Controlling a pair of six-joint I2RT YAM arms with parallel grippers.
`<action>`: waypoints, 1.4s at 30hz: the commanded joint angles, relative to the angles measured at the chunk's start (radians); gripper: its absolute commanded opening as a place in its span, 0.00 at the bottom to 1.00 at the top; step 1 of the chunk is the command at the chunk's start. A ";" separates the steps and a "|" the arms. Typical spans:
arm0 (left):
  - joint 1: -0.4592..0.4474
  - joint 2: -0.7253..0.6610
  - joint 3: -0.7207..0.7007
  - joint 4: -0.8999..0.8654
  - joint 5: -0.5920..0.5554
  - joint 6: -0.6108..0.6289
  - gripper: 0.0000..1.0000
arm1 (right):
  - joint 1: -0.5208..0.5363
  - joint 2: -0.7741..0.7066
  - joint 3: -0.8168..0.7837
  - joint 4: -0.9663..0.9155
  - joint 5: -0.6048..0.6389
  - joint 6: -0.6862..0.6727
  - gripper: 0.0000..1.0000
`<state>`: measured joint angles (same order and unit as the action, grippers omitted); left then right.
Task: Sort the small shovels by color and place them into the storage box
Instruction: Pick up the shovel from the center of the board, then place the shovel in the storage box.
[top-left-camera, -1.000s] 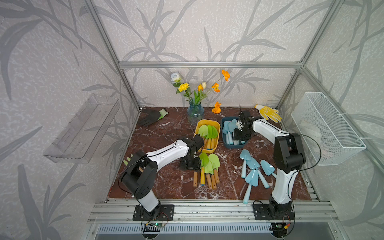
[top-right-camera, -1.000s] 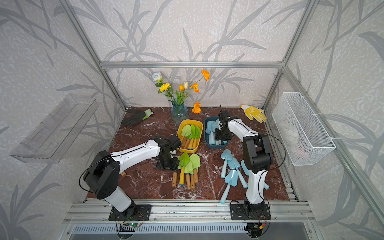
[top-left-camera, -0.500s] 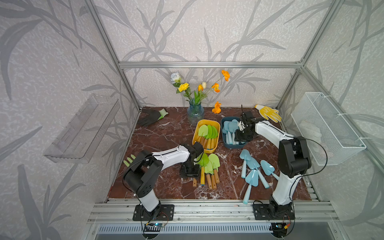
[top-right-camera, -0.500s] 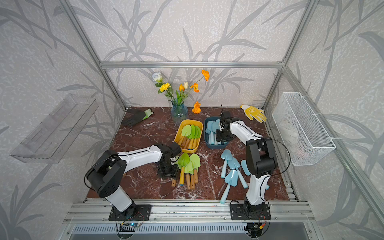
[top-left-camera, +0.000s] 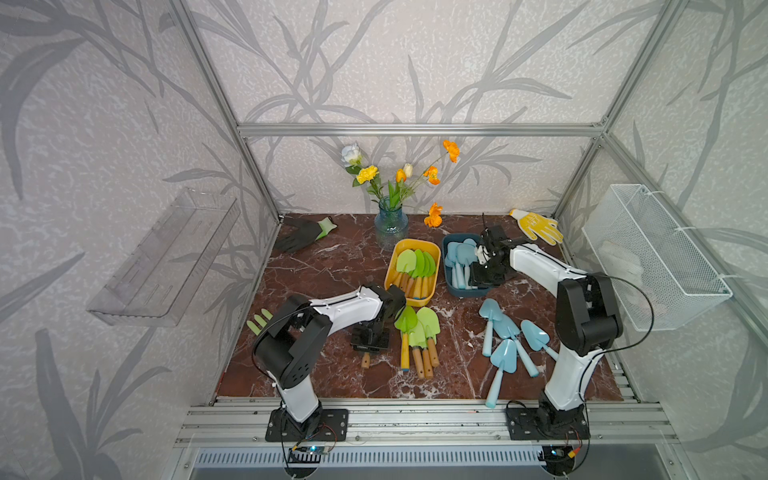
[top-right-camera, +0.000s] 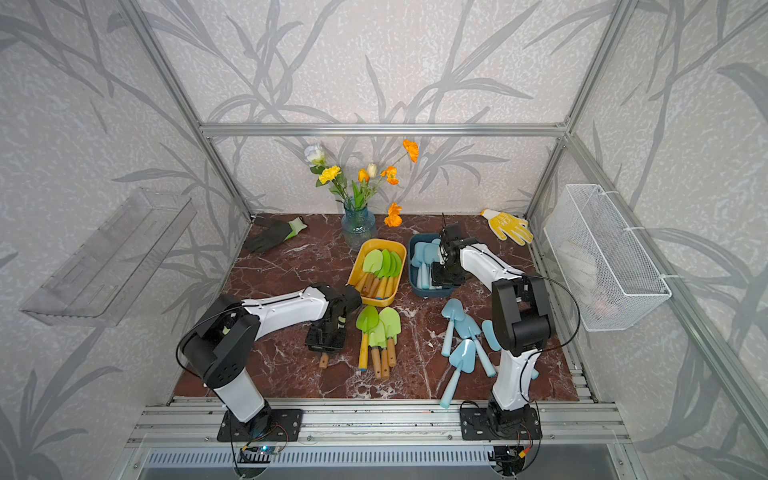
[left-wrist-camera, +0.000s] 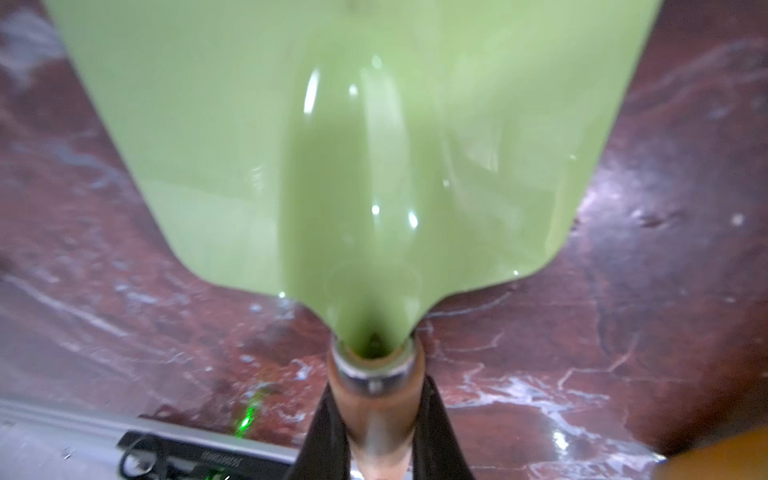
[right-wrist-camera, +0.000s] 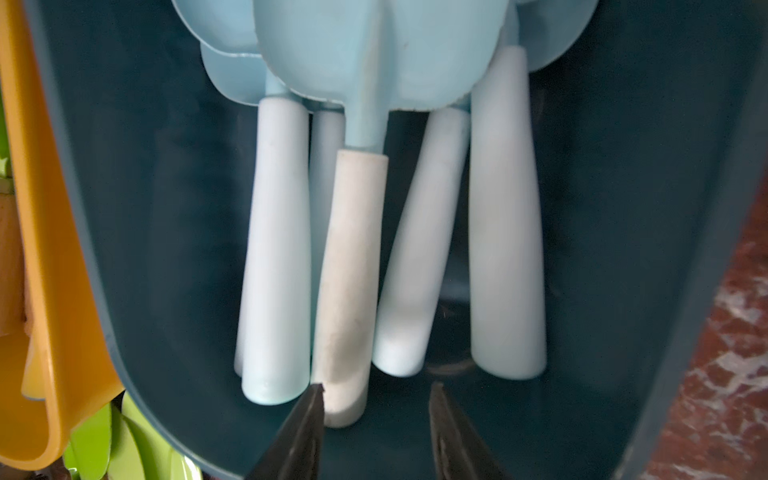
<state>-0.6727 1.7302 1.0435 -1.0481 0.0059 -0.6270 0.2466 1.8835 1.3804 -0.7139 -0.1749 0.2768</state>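
My left gripper (left-wrist-camera: 376, 432) is shut on the brown wooden handle (left-wrist-camera: 374, 395) of a lime-green shovel, whose blade (left-wrist-camera: 353, 145) fills the left wrist view just over the marble. In both top views only the handle's end (top-left-camera: 365, 360) shows below the left gripper (top-left-camera: 370, 337). Four more green shovels (top-left-camera: 419, 328) lie beside it, and several pale blue shovels (top-left-camera: 505, 332) lie to their right. My right gripper (right-wrist-camera: 376, 388) hangs open over the blue storage box (right-wrist-camera: 124, 249), with blue shovel handles (right-wrist-camera: 505, 216) just beyond its tips. The yellow box (top-left-camera: 392, 266) holds green shovels (top-left-camera: 415, 264).
A flower vase (top-left-camera: 390, 226) stands behind the boxes. A black-green glove (top-left-camera: 305, 235) lies at the back left and a yellow glove (top-left-camera: 538, 226) at the back right. Green rake prongs (top-left-camera: 258, 323) show behind the left arm. A wire basket (top-left-camera: 652, 257) and a clear shelf (top-left-camera: 162, 257) hang on the side walls.
The left gripper has come down and closed on the wooden handle, and that shovel has shifted slightly left, away from the green group. The right gripper has stayed over the blue box.
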 joint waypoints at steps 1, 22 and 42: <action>0.006 -0.021 0.138 -0.117 -0.142 0.049 0.00 | 0.000 -0.066 -0.019 0.020 -0.012 0.024 0.44; 0.060 0.579 1.165 -0.273 0.018 0.332 0.00 | -0.004 -0.359 -0.185 -0.058 0.124 0.010 0.44; 0.062 0.570 1.151 -0.259 0.153 0.253 0.66 | -0.003 -0.462 -0.310 -0.087 0.137 0.043 0.45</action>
<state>-0.6094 2.3623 2.1647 -1.2839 0.1520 -0.3630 0.2466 1.4521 1.0901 -0.7734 -0.0418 0.3042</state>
